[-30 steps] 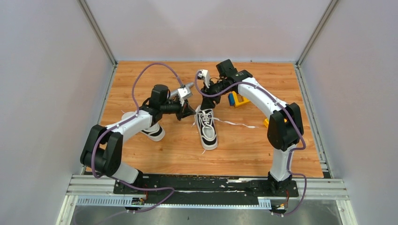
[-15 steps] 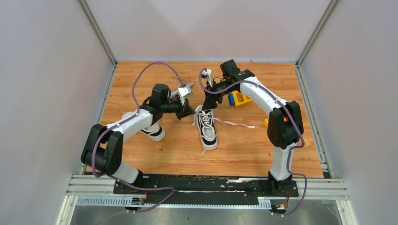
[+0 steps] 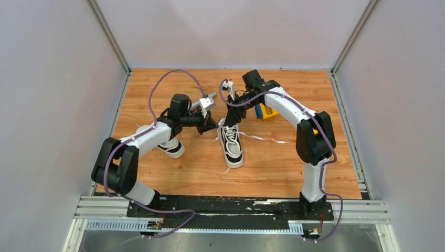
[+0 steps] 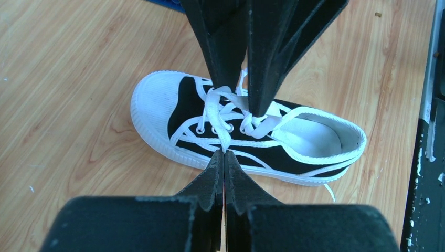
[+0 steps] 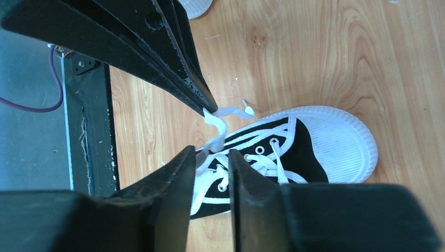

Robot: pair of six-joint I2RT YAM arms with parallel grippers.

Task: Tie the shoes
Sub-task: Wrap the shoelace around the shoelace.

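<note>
Middle shoe: the middle shoe (image 3: 231, 144) lies flat on the wooden table (image 3: 183, 178), between the two arms. Its white toe points away from the arm bases.

Other shoe: the other shoe (image 3: 172, 148) lies off to the left, partly under the left arm and well apart from the middle shoe.

Left gripper: the left gripper (image 4: 224, 153) has its two fingers pressed tight together. They pinch a lace (image 4: 220, 134) right at the tips.

Lace: it runs up from the ankle end of the middle shoe's lacing to the left tips. It looks pulled up off the shoe. A short white end pokes out past the tips in the right wrist view.

Right gripper: the right gripper (image 5: 212, 153) has its fingers a little way apart. You can see the table and the shoe through the gap. The lace goes down into this gap and lies close to one finger.

Where the shoe is to the jaws: the shoe's laced part sits just under both sets of tips. The two grippers meet tip to tip above it, very near each other.

Loose lace end: a loose lace end (image 3: 267, 139) trails from the middle shoe across the table toward the right.

Yellow and blue block: a yellow and blue block (image 3: 266, 111) sits on the table beside the right arm.
</note>
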